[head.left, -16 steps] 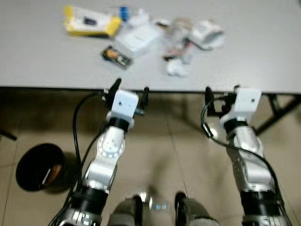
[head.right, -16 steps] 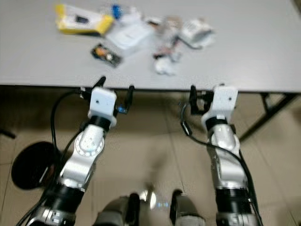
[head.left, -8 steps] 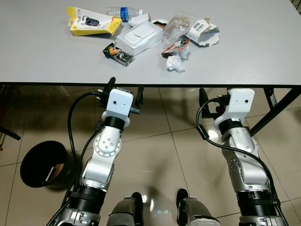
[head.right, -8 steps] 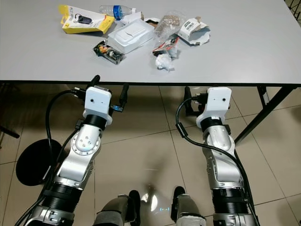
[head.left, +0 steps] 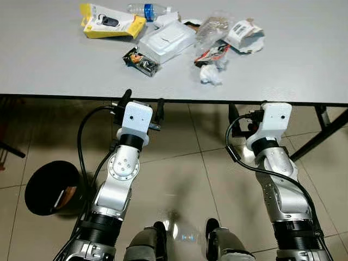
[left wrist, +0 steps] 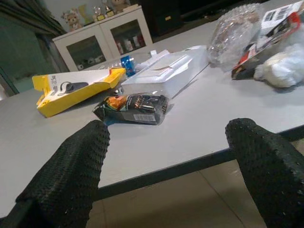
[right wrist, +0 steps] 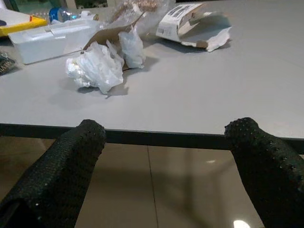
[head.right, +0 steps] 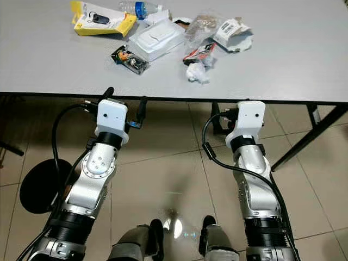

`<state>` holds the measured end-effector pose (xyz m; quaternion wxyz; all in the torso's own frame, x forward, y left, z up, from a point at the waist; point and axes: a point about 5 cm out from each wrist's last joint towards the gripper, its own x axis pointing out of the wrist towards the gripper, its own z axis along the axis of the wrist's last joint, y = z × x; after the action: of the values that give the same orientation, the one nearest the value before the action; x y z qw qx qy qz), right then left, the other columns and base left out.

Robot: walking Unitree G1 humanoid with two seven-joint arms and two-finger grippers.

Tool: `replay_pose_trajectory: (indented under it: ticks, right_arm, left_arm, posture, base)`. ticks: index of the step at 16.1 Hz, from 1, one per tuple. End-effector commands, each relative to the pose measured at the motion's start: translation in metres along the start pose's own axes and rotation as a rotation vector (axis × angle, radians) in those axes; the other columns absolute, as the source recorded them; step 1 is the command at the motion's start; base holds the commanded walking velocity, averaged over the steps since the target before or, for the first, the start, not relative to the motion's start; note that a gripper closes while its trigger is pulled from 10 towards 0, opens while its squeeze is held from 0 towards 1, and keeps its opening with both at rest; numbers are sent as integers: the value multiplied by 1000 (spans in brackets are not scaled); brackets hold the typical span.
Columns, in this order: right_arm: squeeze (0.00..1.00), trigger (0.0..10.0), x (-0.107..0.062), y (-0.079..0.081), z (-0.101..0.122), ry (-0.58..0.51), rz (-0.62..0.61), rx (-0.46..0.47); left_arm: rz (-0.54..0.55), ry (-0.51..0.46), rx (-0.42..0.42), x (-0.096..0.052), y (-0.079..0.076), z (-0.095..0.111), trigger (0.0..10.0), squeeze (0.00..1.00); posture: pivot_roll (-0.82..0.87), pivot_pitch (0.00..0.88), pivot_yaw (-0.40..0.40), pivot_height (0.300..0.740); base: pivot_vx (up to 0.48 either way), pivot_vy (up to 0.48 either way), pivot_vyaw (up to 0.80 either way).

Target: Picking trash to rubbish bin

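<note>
A pile of trash lies on the grey table (head.left: 54, 65): a yellow package (head.left: 111, 20), a plastic bottle (head.left: 145, 8), a white foam box (head.left: 167, 41), a dark snack wrapper (head.left: 141, 60), a clear plastic bag (head.left: 213, 27), a torn white carton (head.left: 246, 34) and a crumpled white tissue (head.left: 210, 75). My left gripper (head.left: 143, 103) is open just in front of the table's front edge, facing the snack wrapper (left wrist: 135, 108). My right gripper (right wrist: 166, 156) is open too, level with the edge and facing the tissue (right wrist: 95, 69). Neither holds anything.
A black rubbish bin (head.left: 48, 187) stands on the tiled floor to my left, with something light inside it. A black table leg (head.left: 321, 136) slants down at the right. My feet (head.left: 185, 247) are on the tiles between the arms.
The blur of one second ago is gone and the whole picture has shifted a little, so the camera moved. Both arms keep their pose in front of the table edge, fingers still apart.
</note>
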<state>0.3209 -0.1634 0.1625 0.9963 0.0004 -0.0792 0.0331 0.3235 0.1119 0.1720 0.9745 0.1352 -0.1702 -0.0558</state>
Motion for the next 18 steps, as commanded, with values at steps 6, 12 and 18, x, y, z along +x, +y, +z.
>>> replay_pose_trajectory:
  ticks: [6, 12, 18]
  right_arm:
    - [0, 10000, -4, 4, -4, 18, 21, -7]
    - [0, 10000, -3, 8, -6, 33, 43, -30]
    - [0, 10000, -3, 7, -6, 30, 33, -9]
  left_arm:
    - [24, 28, 12, -1, 5, -5, 10000, 0]
    - [32, 28, 9, 0, 5, -5, 10000, 0]
    - [35, 26, 10, 0, 6, -5, 10000, 0]
  posture:
    - [76, 291, 87, 740]
    - [77, 293, 87, 740]
    - [77, 291, 89, 740]
  base:
    - [0, 0, 0]
    - [207, 0, 279]
    - [317, 0, 447]
